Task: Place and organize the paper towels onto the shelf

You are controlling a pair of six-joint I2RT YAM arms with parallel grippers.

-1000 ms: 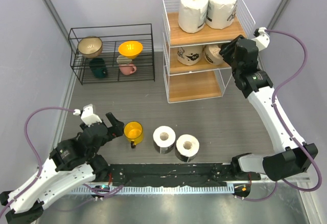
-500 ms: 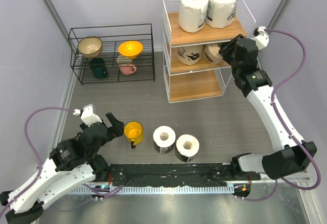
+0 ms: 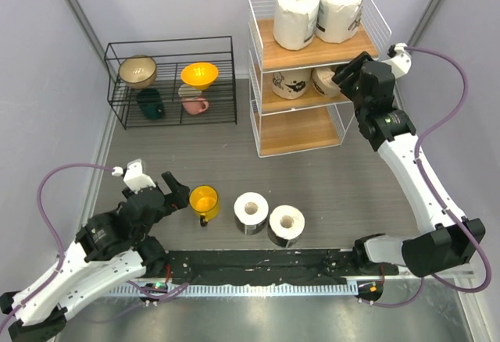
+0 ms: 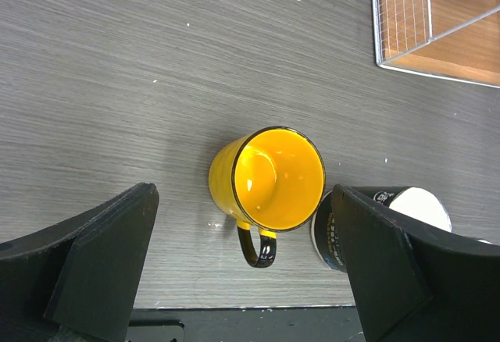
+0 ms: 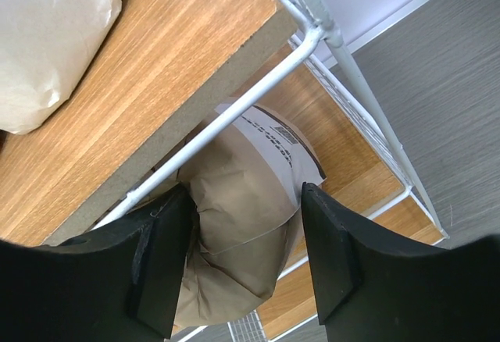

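Lilac walls (image 3: 156, 6) enclose a grey wood-grain bench (image 3: 351, 178). At the back stands the shelf (image 3: 301, 131), with a black wire rack (image 3: 172, 43) to its left. The right gripper (image 5: 246, 194) is at the middle tier, spread wide on either side of a brown-wrapped roll (image 5: 250, 233) lying there; whether it touches the roll cannot be told. The left gripper (image 4: 244, 201) is spread wide and empty above a yellow cup (image 4: 277, 178). Of the paper towels, two white rolls (image 3: 297, 16) stand on the top tier, and two more (image 3: 251, 212) stand on the bench beside the cup.
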